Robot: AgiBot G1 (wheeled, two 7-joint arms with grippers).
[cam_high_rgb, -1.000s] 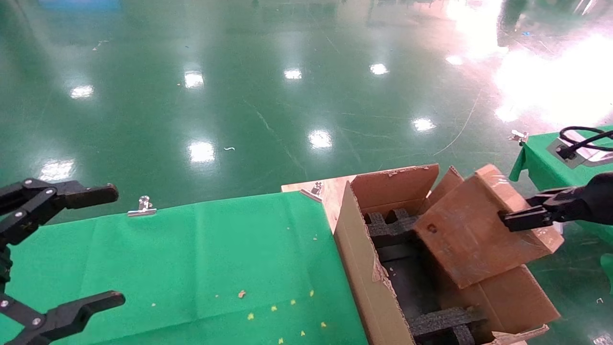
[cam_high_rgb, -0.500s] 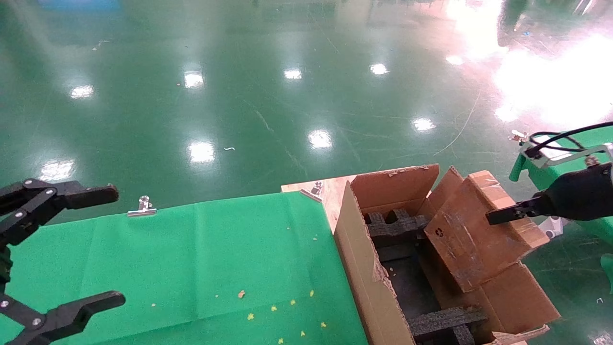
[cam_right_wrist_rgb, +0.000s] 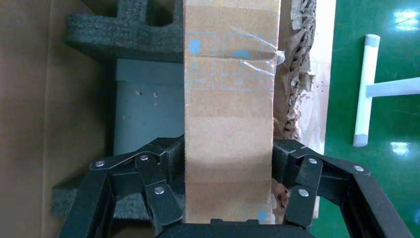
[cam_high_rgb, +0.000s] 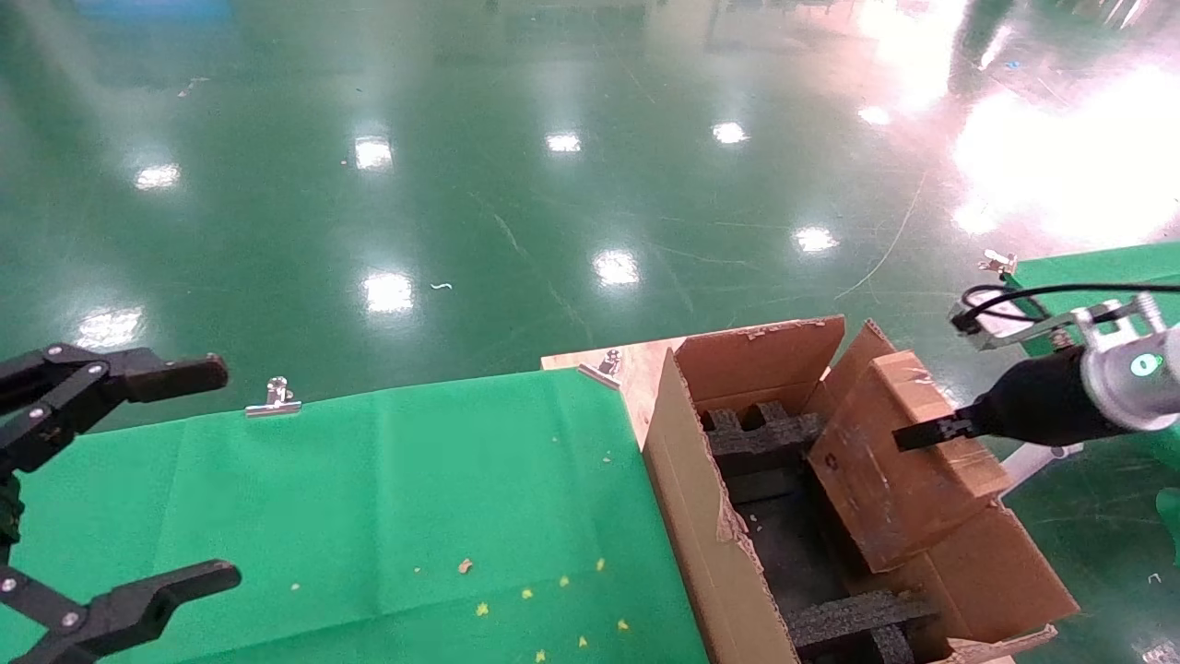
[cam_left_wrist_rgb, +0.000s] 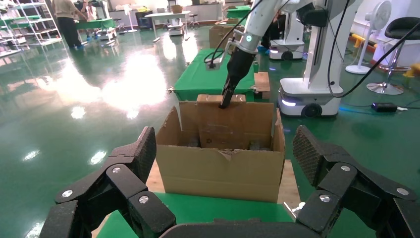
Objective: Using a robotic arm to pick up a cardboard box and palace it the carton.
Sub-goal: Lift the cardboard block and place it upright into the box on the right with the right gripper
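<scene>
- Cardboard box (cam_right_wrist_rgb: 229,124): stiff, probably light; our right pincer (cam_right_wrist_rgb: 229,191) clamps its narrow taped edge above the carton (cam_high_rgb: 714,544).
- Left pincer (cam_left_wrist_rgb: 225,163) gapes, idle.

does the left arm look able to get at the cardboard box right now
Probably not. The left gripper hangs open at the green table's left side, while the cardboard box sits half inside the carton, clamped by the right gripper.
</scene>
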